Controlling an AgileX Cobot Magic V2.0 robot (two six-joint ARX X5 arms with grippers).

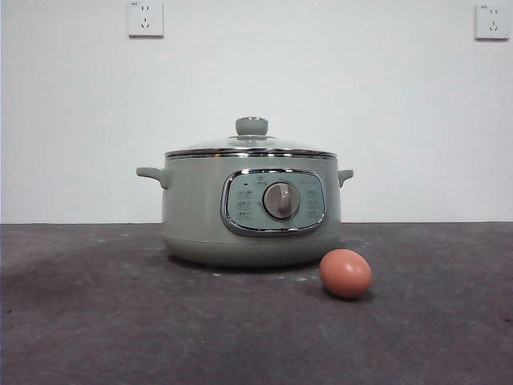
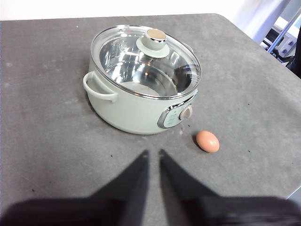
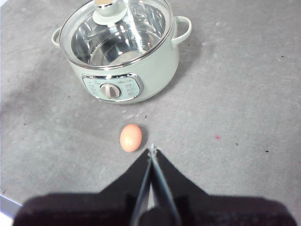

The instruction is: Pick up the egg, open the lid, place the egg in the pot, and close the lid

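The sage-green pot (image 1: 192, 216) stands mid-table with its dial facing the front camera. The glass lid (image 1: 251, 147) with its green knob sits shut on the pot. The brown-orange egg (image 1: 345, 273) lies on the table just in front of the pot, to the right of the dial. My left gripper (image 2: 153, 153) hovers short of the pot (image 2: 127, 113) and the egg (image 2: 208, 141), its jaws a narrow gap apart and holding nothing. My right gripper (image 3: 151, 149) is shut and empty, its tips high above the table and in front of the pot (image 3: 155, 70). No gripper shows in the front view.
The dark grey table (image 1: 96, 321) runs back to a white wall with two sockets (image 1: 145, 18) (image 1: 491, 21). In the left wrist view, the table's edge (image 2: 263, 52) passes near the pot's far side, with metal equipment (image 2: 284, 40) beyond it.
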